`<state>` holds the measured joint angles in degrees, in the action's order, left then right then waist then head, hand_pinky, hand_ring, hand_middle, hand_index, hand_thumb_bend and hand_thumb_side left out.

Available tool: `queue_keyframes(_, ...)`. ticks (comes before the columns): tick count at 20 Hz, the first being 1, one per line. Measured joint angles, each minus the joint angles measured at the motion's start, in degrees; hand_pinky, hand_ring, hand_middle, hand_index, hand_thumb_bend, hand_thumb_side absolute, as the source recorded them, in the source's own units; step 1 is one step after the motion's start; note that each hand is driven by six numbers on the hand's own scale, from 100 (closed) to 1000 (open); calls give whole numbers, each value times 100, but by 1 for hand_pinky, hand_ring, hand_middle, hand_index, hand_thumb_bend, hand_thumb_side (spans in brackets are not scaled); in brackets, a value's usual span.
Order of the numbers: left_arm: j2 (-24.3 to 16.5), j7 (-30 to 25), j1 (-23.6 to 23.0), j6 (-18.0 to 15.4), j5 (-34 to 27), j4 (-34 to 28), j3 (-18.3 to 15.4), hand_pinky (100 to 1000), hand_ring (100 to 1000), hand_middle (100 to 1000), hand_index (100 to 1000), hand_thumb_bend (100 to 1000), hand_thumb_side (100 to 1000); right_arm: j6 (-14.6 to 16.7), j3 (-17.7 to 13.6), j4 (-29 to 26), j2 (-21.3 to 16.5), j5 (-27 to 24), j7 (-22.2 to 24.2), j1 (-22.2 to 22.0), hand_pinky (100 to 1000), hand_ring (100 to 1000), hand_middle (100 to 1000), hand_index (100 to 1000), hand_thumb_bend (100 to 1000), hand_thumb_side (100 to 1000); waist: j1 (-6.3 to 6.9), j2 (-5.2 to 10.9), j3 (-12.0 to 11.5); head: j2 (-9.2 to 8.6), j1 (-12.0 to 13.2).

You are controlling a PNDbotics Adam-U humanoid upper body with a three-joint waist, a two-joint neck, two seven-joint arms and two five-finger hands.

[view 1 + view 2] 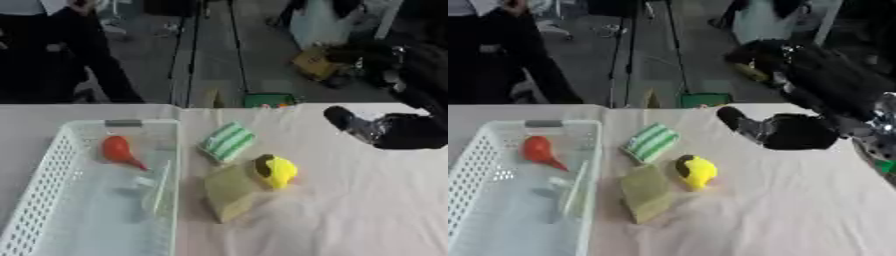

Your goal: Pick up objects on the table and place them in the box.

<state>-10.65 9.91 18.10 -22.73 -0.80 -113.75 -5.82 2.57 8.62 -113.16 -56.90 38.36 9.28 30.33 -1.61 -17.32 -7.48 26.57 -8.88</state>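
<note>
1. The room behind the table is grey floor with dark stands, a yellow box and a green bin beyond the far edge; nothing there concerns your work.
2. The table (pixel 367 210) carries a pale cloth, creased near the middle, so expect light things to drag on it as you lift.
3. The white basket (pixel 52 165) stands at the table's left edge. It already holds an orange bulb-shaped thing (pixel 116 150) near its far end and a clear item (pixel 156 192) along its right wall, so you are partway through.
4. Your right hand (pixel 785 131) hangs over the far right part of the table, holding nothing. Its fingers look curled, though the blur leaves me unsure. Your left hand shows in neither view.
5. Three things wait on the cloth just right of the basket: a tan pad (pixel 229 192), a green-striped cloth (pixel 227 141) towards the far edge, and a yellow toy (pixel 278 171) touching the pad's right corner.
6. I judge the reach for the next pick is in hand. The yellow toy lies nearest your hand: bring it left and down, close round the toy without nudging the pad, then carry it over the basket wall.
</note>
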Motion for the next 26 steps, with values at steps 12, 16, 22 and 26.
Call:
queue_keyframes(12,0,-108,6,29,-58,0,72,961,934,1000,990,112,1000,74,876,1340,463,201,632,653,850,886,872,998,692,1000,-26,1,-123,-49,-131)
queue_keyframes(16,2,-144,8,45,-65,0,104,961,934,1000,982,107,1000,102,1084,1987,750,340,713,859,895,931,881,1000,714,1000,-32,1,-155,-47,-161)
queue_keyframes(22,3,-199,9,74,-69,0,109,961,934,1000,965,104,1000,60,1197,3054,1144,656,821,1087,883,932,891,1000,708,990,-35,0,-192,-41,-187)
queue_keyframes(26,4,-216,10,87,-71,0,129,961,934,1000,957,103,1000,11,1265,3679,1337,757,1110,1225,888,936,893,1000,708,1000,-62,0,-203,-37,-224)
